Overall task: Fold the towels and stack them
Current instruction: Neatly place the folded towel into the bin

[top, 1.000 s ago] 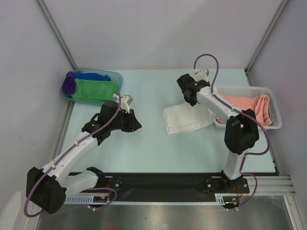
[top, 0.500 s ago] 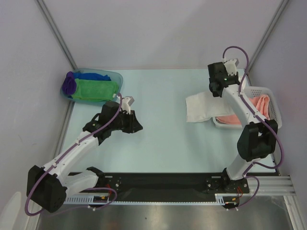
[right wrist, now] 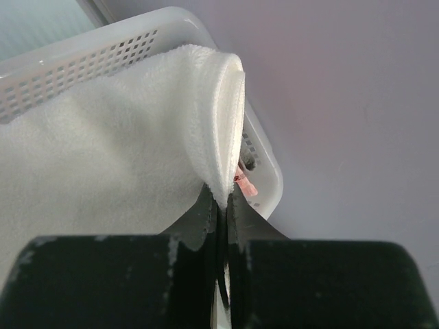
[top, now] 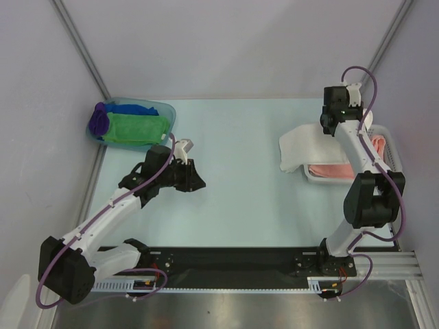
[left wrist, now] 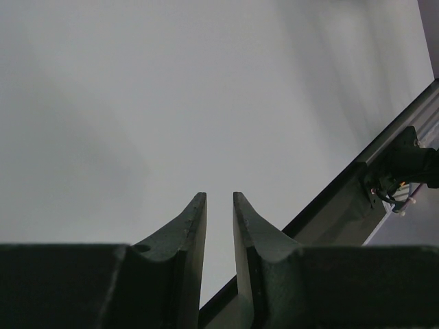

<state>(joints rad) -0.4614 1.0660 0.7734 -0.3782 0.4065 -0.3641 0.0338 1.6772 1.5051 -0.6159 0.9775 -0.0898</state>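
Two pincers. Right pincer (right wrist: pixel 221 205) clamped tight on white towel (top: pixel 302 147), hanging over basket (top: pixel 396 164) edge; pink towel (top: pixel 329 170) inside basket. Left pincer (left wrist: pixel 219 197) parted, holding nothing, above surface (top: pixel 233 205). Green towel (top: pixel 137 128), blue towel (top: pixel 130 108), purple towel (top: pixel 100 120) in tub (top: pixel 168 110).

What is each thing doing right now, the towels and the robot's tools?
white towel, pinched by the right tool, draped over the basket.
pink towel, crumpled in the basket.
green towel, folded in the blue tub.
right tool, shut on the white towel.
left tool, slightly open, empty.
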